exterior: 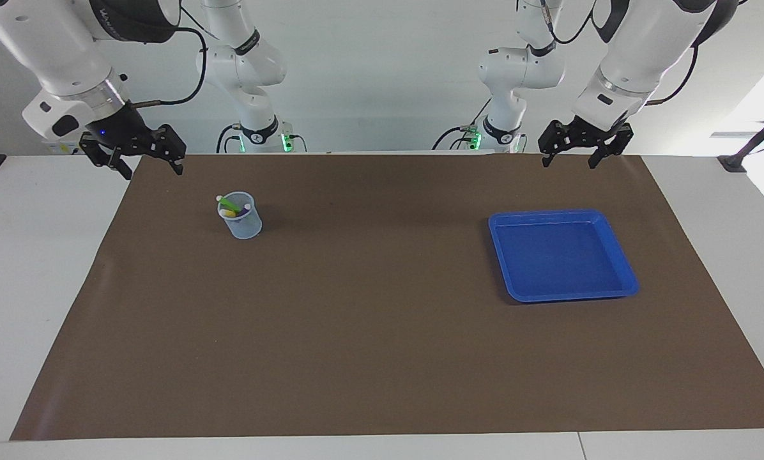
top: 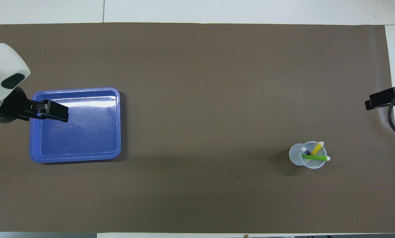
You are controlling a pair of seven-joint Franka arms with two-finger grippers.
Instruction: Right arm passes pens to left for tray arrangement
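Two Franka arms hang above a table covered by a brown mat [exterior: 382, 319]. The right gripper [exterior: 149, 167] is in the air over the mat's edge at the right arm's end of the table, its fingers spread wide and holding nothing. The left gripper [exterior: 567, 160] hangs over the tray [exterior: 618, 252], its fingers likewise apart and empty.

The pens [top: 311, 153] stand together in a small translucent cup [top: 298, 160] toward the right arm's end of the table: a yellow pen [top: 316, 148] leaning up past the rim, a green pen [top: 313, 157] lying slantwise across the cup's mouth, and a purple pen [top: 305, 151] mostly sunk inside, each with a pale tip. The blue tray, shallow with a raised rim, rests flat on the mat toward the left arm's end, well apart from the cup, with nothing in it.

Lettering runs along the dark band of the right arm's upper link, but it cannot be read. Green lights glow at both arm bases.
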